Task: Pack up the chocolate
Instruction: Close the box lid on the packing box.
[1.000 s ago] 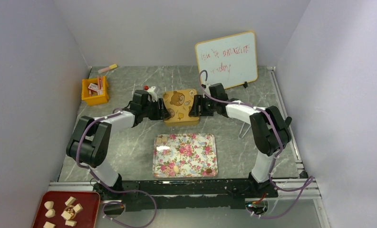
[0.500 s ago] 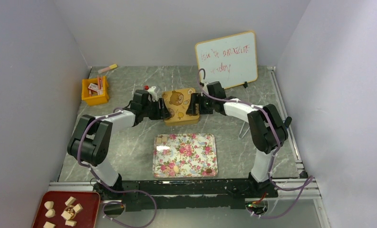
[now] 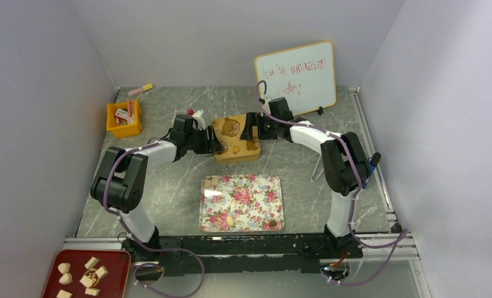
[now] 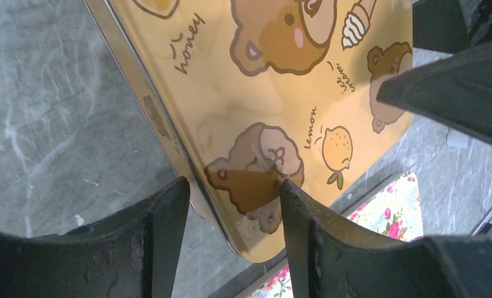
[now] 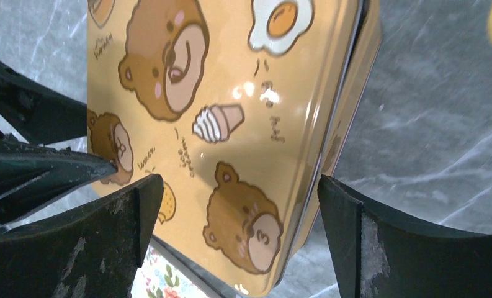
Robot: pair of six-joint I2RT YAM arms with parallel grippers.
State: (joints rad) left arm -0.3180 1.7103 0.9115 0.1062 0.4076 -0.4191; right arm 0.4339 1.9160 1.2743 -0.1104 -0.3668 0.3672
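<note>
Shifted right gripper (image 5: 240, 180) farther across the bear tin (image 3: 234, 149) since a second ago. Spreads its fingers wide astride the tin's right rim; parts left gripper (image 4: 234, 186) fingers too, straddling the left rim near a corner, pinching nothing. Shows chocolate (image 3: 229, 220) lying on the floral tray (image 3: 255, 198), nearer than the tin and apart from it, more on the red tray (image 3: 119, 273) at the near-left corner. Places whiteboard (image 3: 296, 77) behind, orange bin (image 3: 126, 131) far left. Cannot tell any piece's long axis: too small.
</note>
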